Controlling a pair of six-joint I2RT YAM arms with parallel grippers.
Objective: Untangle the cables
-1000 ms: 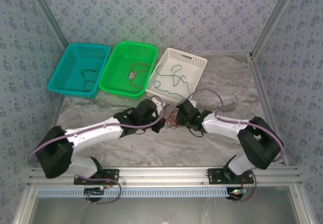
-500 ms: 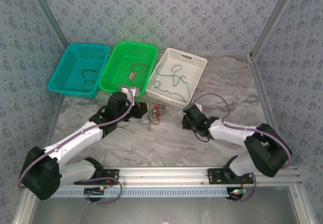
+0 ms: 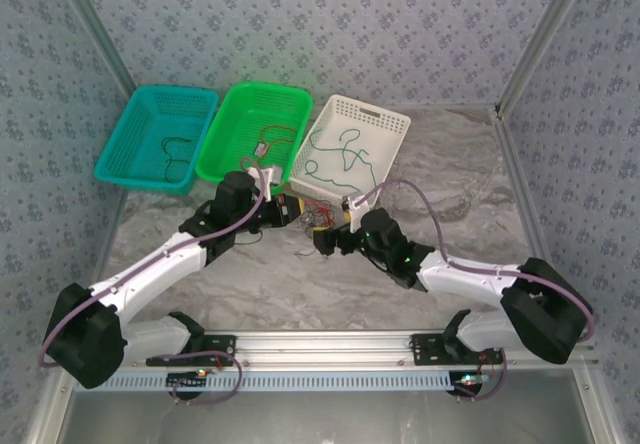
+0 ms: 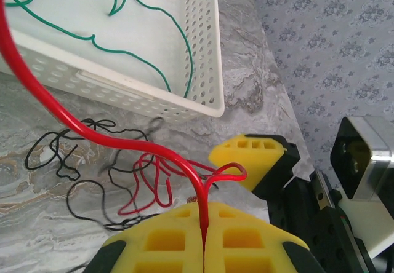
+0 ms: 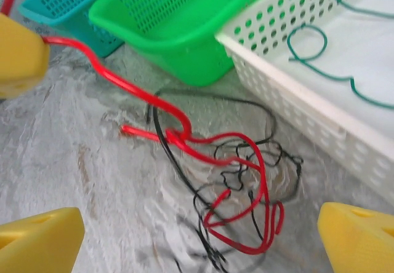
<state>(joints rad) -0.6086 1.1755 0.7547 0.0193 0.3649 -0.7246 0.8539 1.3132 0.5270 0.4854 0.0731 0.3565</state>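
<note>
Cables [image 3: 318, 216], red and black, lie tangled on the table [image 3: 450, 164] just in front of the white basket [image 3: 372, 122], between the two grippers. The left gripper [image 4: 204, 233] is clamped on the red cable [image 4: 202, 200], which rises from its yellow pads, loops once and arcs up to the left past the basket's wall. In the right wrist view that cable runs from the left gripper down into the knot, where it crosses the black cable [image 5: 271, 125] several times. The right gripper [image 3: 338, 238] hovers just beside the tangle, its fingers [image 5: 38, 239] spread wide and holding nothing. A green cable [image 4: 151, 64] lies loose inside the white basket. The green basket [image 3: 255, 104] holds a second red wire [image 3: 268, 146], and the teal basket [image 3: 150, 114] holds a dark wire [image 3: 175, 154].
</note>
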